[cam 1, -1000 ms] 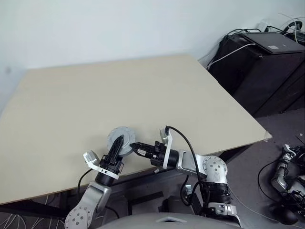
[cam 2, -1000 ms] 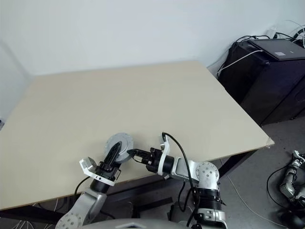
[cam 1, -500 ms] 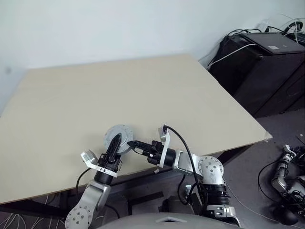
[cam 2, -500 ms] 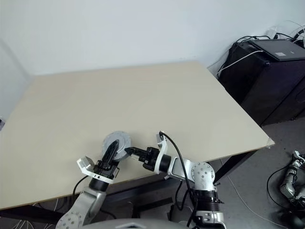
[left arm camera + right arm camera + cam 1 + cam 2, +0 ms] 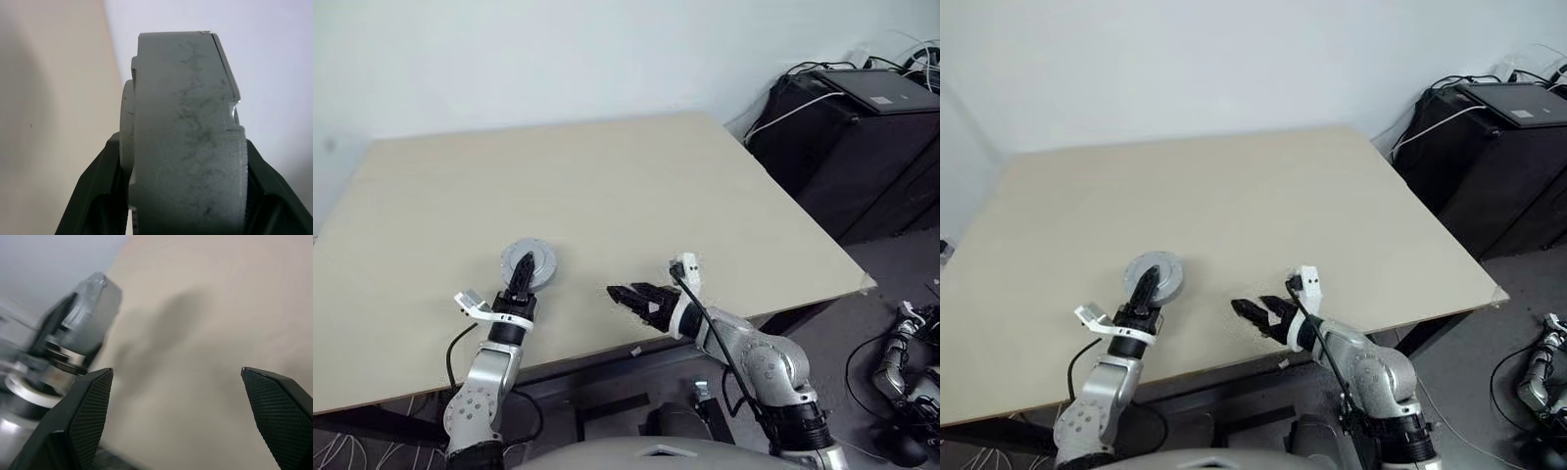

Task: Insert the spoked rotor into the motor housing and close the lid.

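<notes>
The left hand (image 5: 522,278) holds a round grey metal piece, the lid (image 5: 529,263), above the near part of the tabletop (image 5: 607,196). Its two black fingers (image 5: 93,196) pinch the lid from both sides, one on each flat face. In the left wrist view the lid stands on its edge between the fingers, and its grey rim looks scratched and a bit dirty. In the head views the lid shows a pale round face with a small raised middle. I cannot tell if the motor housing and the spoked rotor are under the lid, because only the grey outside shows.

The right hand (image 5: 631,296) is off to the right of the left hand, and the two are well apart. It hangs over the near edge of the tabletop and points toward the left hand. Its two black fingers (image 5: 90,416) are spread wide, and there is nothing between them. In the right wrist view you can see the left hand and the lid far past those open fingers, with bare tabletop in between.

The tabletop is pale and smooth. To the far right of it stands a black cabinet (image 5: 842,137) with cables (image 5: 783,108) hanging on it.
</notes>
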You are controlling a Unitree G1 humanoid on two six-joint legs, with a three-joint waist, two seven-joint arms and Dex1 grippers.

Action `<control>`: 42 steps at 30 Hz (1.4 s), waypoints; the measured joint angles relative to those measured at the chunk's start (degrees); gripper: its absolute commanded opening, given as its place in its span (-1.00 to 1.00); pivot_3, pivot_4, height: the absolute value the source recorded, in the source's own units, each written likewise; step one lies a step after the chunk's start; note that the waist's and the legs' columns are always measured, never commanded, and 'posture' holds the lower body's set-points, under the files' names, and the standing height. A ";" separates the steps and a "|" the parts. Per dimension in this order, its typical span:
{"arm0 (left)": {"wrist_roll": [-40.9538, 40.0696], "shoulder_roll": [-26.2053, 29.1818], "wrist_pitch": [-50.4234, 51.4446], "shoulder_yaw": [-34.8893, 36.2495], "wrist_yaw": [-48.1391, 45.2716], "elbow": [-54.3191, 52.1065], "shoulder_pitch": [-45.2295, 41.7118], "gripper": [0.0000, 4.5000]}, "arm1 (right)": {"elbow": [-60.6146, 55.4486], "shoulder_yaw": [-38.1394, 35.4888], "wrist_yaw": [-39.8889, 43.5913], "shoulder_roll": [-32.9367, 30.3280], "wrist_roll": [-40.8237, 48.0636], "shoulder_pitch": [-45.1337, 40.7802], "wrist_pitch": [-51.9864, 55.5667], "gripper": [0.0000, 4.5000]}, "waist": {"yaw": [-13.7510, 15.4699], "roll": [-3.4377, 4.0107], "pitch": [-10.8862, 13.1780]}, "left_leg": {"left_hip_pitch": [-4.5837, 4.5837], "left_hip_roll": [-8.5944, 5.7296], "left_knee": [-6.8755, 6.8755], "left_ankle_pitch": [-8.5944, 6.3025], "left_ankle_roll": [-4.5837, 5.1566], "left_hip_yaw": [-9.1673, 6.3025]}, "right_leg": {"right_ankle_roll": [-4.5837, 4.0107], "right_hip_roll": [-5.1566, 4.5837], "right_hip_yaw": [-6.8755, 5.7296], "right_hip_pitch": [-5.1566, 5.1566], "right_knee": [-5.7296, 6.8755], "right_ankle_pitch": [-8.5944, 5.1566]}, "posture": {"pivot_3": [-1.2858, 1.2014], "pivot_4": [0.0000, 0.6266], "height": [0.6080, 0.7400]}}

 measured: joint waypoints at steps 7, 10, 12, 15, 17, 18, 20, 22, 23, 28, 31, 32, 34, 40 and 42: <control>3.84 2.29 0.11 3.54 1.85 6.53 -6.06 -0.07 | -0.12 6.80 7.36 -5.56 -17.21 4.32 -21.50 1.00 | 0.05 -0.28 0.06 | 0.06 0.00 0.10 0.01 -0.01 -0.02 | 0.00 0.02 -0.07 0.10 0.04 0.00 | 0.03 -1.00 1.00; 5.58 3.38 0.01 4.99 2.65 10.18 -9.15 -0.07 | 0.65 7.58 9.01 -5.85 -20.99 5.17 -27.70 1.00 | 0.18 -0.45 0.05 | 0.06 0.00 0.12 0.01 -0.01 -0.02 | 0.01 0.01 -0.07 0.14 0.04 0.02 | 0.03 -1.00 1.00; 6.58 3.62 -0.27 6.09 2.89 12.31 -10.90 -0.07 | 1.20 7.55 9.21 -5.53 -22.84 5.80 -31.65 1.00 | 0.32 -0.52 0.03 | 0.06 0.00 0.12 0.01 -0.01 -0.01 | 0.02 0.01 -0.07 0.17 0.04 0.02 | 0.03 -1.00 1.00; 9.07 4.25 -1.38 7.61 3.18 15.94 -13.59 -0.07 | 2.54 7.64 9.63 -4.95 -24.51 6.19 -35.46 1.00 | 0.47 -0.59 0.00 | 0.06 0.00 0.12 0.01 -0.02 -0.01 | 0.01 0.02 -0.08 0.21 0.04 0.03 | 0.03 -1.00 1.00; 11.22 4.64 -2.30 8.27 3.18 17.66 -14.80 -0.07 | 3.19 7.64 9.72 -4.92 -25.50 6.49 -37.10 1.00 | 0.49 -0.62 0.00 | 0.06 0.00 0.12 0.02 -0.02 -0.01 | 0.00 0.02 -0.07 0.25 0.05 0.04 | 0.03 -1.00 1.00; 12.26 4.90 -2.76 8.57 3.13 18.81 -15.61 -0.07 | 3.55 7.63 9.88 -4.84 -25.85 6.67 -37.88 1.00 | 0.49 -0.64 -0.01 | 0.06 0.00 0.12 0.02 -0.03 -0.01 | 0.00 0.02 -0.07 0.29 0.05 0.04 | 0.03 -1.00 1.00; 13.69 5.46 -3.16 9.53 3.01 21.24 -17.41 -0.07 | 4.43 7.57 10.45 -4.58 -25.98 6.88 -39.20 1.00 | 0.54 -0.66 -0.02 | 0.06 0.00 0.13 0.03 -0.04 -0.02 | -0.01 0.03 -0.09 0.29 0.06 0.04 | 0.03 -1.00 1.00; 15.00 5.69 -3.60 10.27 2.81 23.20 -18.97 -0.07 | 5.19 7.45 10.80 -4.55 -26.01 7.01 -39.92 1.00 | 0.58 -0.67 -0.02 | 0.06 0.00 0.15 0.03 -0.05 -0.03 | 0.00 0.03 -0.10 0.31 0.06 0.05 | 0.03 -1.00 1.00; 15.58 5.94 -3.79 10.64 2.74 24.56 -20.08 -0.07 | 5.54 7.36 10.88 -4.56 -26.03 7.06 -40.48 1.00 | 0.58 -0.67 -0.02 | 0.07 0.00 0.17 0.03 -0.04 -0.02 | 0.01 0.03 -0.09 0.31 0.07 0.07 | 0.03 -1.00 1.00; 17.97 6.80 -3.91 11.99 1.93 30.16 -24.36 -0.07 | 7.33 6.27 10.76 -4.44 -26.31 7.31 -42.12 1.00 | 0.52 -0.77 -0.07 | 0.07 0.00 0.18 0.05 -0.06 -0.02 | 0.01 0.04 -0.08 0.38 0.08 0.09 | 0.03 -1.00 1.00; 19.72 7.85 -4.47 12.94 1.49 33.64 -27.20 -0.07 | 8.07 5.64 10.61 -4.23 -26.94 7.90 -42.90 1.00 | 0.51 -0.78 -0.08 | 0.06 0.01 0.18 0.07 -0.08 -0.02 | 0.01 0.06 -0.08 0.41 0.11 0.09 | 0.03 -1.00 1.00; 20.03 7.96 -4.88 13.28 1.32 34.58 -27.93 -0.07 | 8.24 5.59 10.47 -4.06 -27.04 8.06 -42.95 1.00 | 0.53 -0.78 -0.08 | 0.07 0.01 0.17 0.08 -0.10 -0.03 | 0.01 0.07 -0.08 0.42 0.11 0.09 | 0.03 -1.00 1.00; 20.78 8.03 -5.84 14.43 1.03 36.78 -29.93 -0.07 | 8.63 5.56 10.16 -3.42 -27.22 8.47 -42.96 1.00 | 0.53 -0.79 -0.09 | 0.06 0.02 0.18 0.08 -0.11 -0.03 | 0.01 0.07 -0.08 0.43 0.12 0.10 | 0.03 -1.00 1.00; 24.03 8.43 -7.00 15.49 1.62 42.10 -33.68 -0.07 | 8.69 5.55 9.55 -2.98 -27.63 9.09 -42.92 1.00 | 0.48 -0.82 -0.11 | 0.09 0.01 0.18 0.09 -0.11 -0.03 | 0.01 0.07 -0.07 0.48 0.12 0.11 | 0.03 -1.00 1.00; 25.25 8.45 -7.47 15.83 3.42 44.28 -34.27 -0.07 | 8.70 5.54 9.48 -2.88 -27.63 9.28 -42.71 1.00 | 0.47 -0.82 -0.11 | 0.09 0.02 0.17 0.09 -0.11 -0.03 | 0.02 0.08 -0.07 0.47 0.12 0.12 | 0.03 -1.00 1.00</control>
